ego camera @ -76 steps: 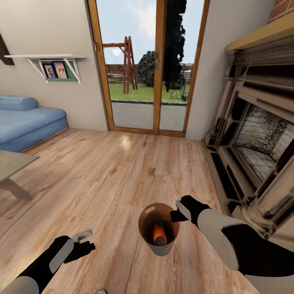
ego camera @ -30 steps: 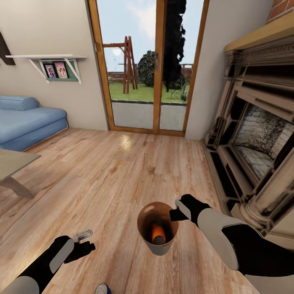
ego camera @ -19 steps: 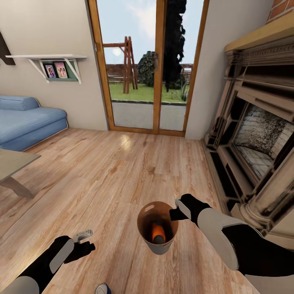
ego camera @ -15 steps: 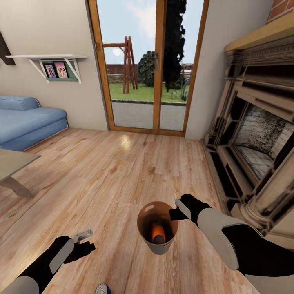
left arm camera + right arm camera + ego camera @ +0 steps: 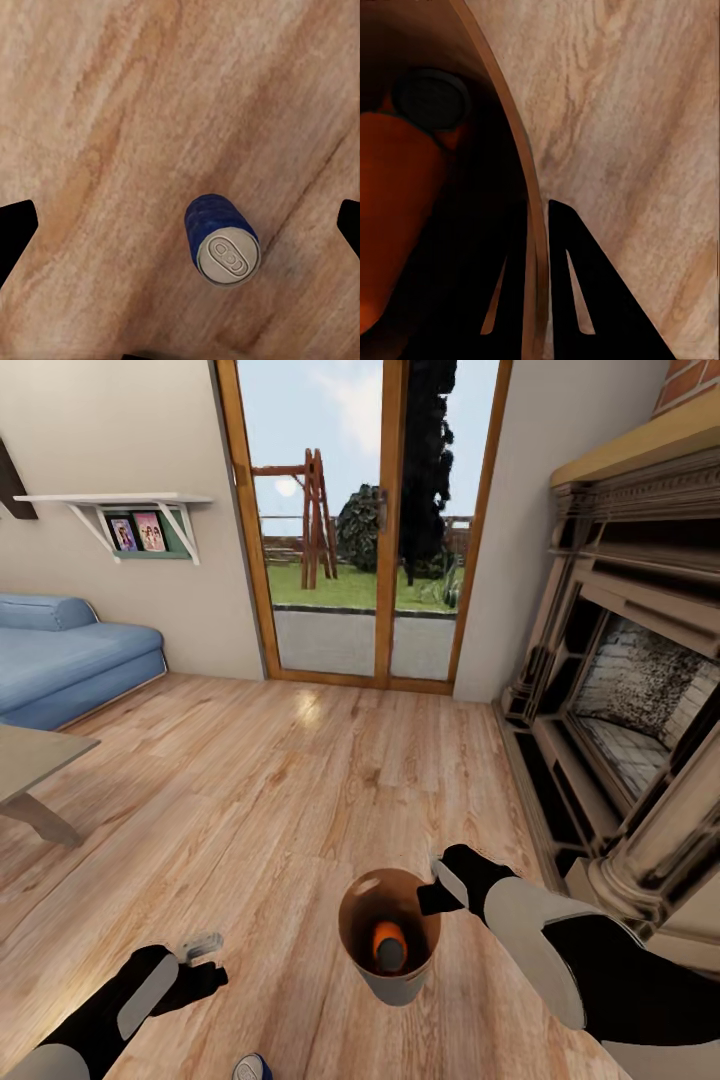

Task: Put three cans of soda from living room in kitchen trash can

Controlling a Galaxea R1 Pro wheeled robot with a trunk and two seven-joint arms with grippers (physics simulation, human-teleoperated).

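Pinching the rim of the trash can (image 5: pixel 388 978), the right pincer (image 5: pixel 436 898) holds the bin above the wood floor (image 5: pixel 300 800); the right wrist view shows one finger inside the brown wall and the other outside it, closed tight on the edge (image 5: pixel 534 247). An orange can (image 5: pixel 388 943) lies inside the bin, tilted, with its dark end showing, and the same orange can (image 5: pixel 397 195) sits deep in the glossy brown interior in the right wrist view. How many cans lie in there cannot be told.

The left pincer (image 5: pixel 203 958) hangs low over the floor, spread wide with nothing between its fingers; in the left wrist view the dark fingertips (image 5: pixel 15 232) sit at the far edges of the frame. Under it a dark blue can (image 5: pixel 221 244) stands upright on the planks, silver top and pull tab facing the camera. In the head view the blue can (image 5: pixel 252 1068) peeks in at the bottom edge, near the left arm and well apart from the bin.

Beyond lie a blue sofa (image 5: pixel 70 660), the corner of a desk (image 5: pixel 30 760), a wall shelf (image 5: pixel 120 510) with pictures, glass doors (image 5: pixel 365 520) in a wooden frame and a fireplace (image 5: pixel 630 690) on the right.
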